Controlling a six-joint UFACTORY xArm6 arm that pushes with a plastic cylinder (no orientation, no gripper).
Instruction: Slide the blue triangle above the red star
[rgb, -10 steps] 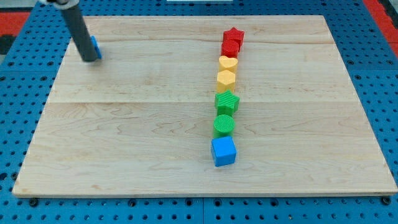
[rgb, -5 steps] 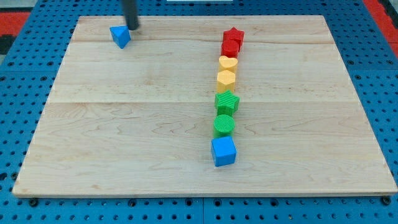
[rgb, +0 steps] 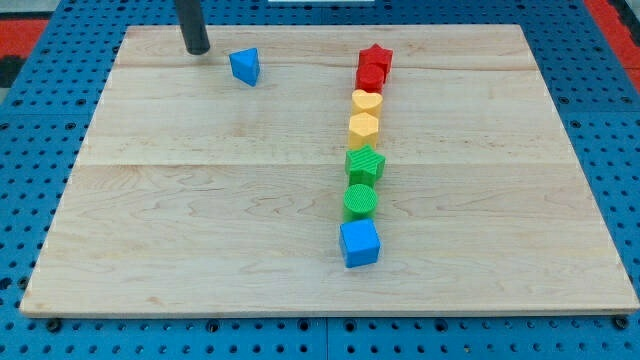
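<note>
Blue triangle (rgb: 244, 66) partway toward the red star (rgb: 375, 57).
No hand fitted, only a rod: my tip (rgb: 197, 49) sits apart at the triangle's left, placed to push it rightward along the surface (rgb: 200, 220).

Lighting bright, even, diffuse, prob. from overhead; no hard glare on wooden board (rgb: 200, 220). Shadows short and soft: faint dark patch at base of my tip (rgb: 197, 50), thin ones under blue triangle (rgb: 245, 66) just to view's right of tip, and under block column further right. Focus sharp across frame, wood grain legible. No motion blur on rod. Slight perspective taper twd view's top.
</note>
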